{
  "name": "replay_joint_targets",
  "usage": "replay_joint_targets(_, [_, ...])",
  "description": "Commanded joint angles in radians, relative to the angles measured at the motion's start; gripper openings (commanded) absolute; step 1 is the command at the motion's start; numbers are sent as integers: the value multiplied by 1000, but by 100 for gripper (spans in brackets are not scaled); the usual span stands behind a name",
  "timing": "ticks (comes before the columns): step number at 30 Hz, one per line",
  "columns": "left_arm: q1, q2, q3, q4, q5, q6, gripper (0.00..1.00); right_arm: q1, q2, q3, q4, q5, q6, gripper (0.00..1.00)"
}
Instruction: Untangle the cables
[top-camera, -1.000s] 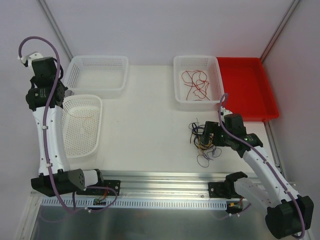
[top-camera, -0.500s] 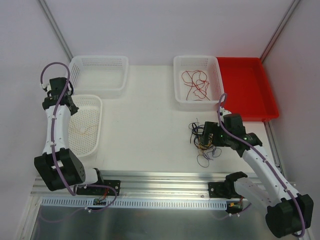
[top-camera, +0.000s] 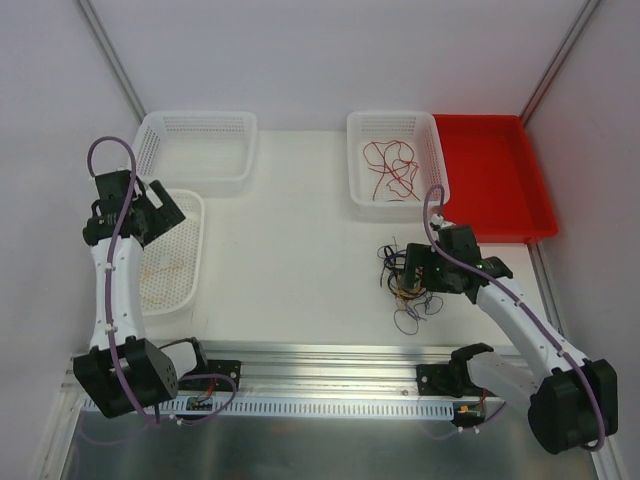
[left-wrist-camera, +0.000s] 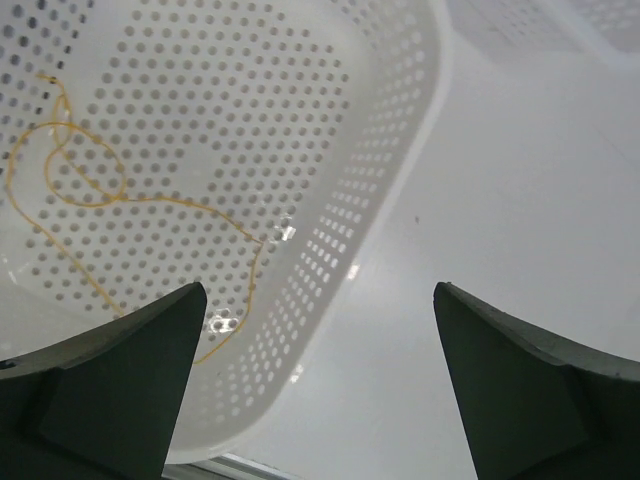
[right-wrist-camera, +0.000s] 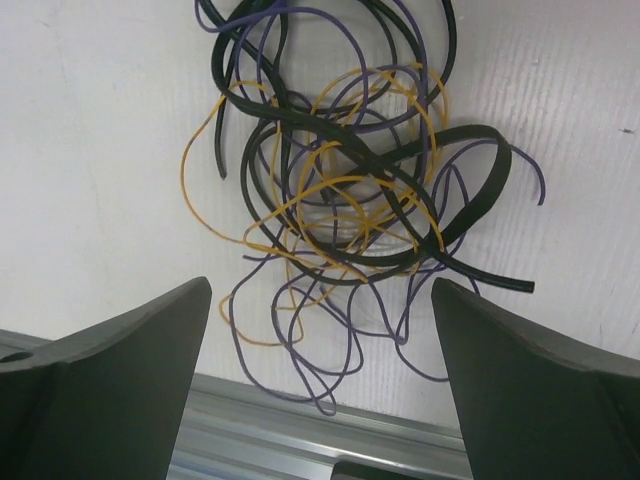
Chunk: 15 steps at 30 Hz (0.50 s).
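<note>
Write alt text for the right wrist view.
A tangled heap of black, purple and yellow-orange cables lies on the white table, in front of the open fingers of the right hand. A metal rail runs along the bottom edge.

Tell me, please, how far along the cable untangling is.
Done: red cables lie in the far basket, one yellow cable in the left basket. In hand: nothing; left gripper and right gripper stand open. Left: the black, purple and yellow tangle on the table.
</note>
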Motion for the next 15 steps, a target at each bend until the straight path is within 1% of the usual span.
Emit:
replay_joint_targets(1, [-1,-97,-39,14,243,-33,99,8,76,28,67,33,21,98])
replay_joint_targets(3, [-19,-137,-76,15,308,-37,99,17,125,19,114,11,22,98])
replay_joint_targets(5, [-44,-182,-109,17,368,-42,99,58,205,19,163,4,27,98])
replay_joint_targets(6, [-82,-196,-120,21,378,-49,99,80,234,26,179,5,33,99])
replay_joint_targets(7, [-103,-228,-130,23,397,-55,99,131,278,32,193,7,43,99])
replay_joint_targets(9, [-160,-258,-156,32,400,-82,99,191,321,55,236,-2,63,99])
replay_joint_targets(10, [-224,-286,-163,38,398,-91,99,251,337,66,251,-6,94,99])
replay_joint_targets(12, [-286,-306,-191,57,392,-135,99,305,390,85,300,-22,123,99])
replay_joint_targets(13, [-347,-317,-214,64,392,-170,98,352,412,110,326,-42,155,99])
replay_joint_targets(15, [-404,-321,-238,89,382,-203,98,417,449,138,342,-44,181,99])
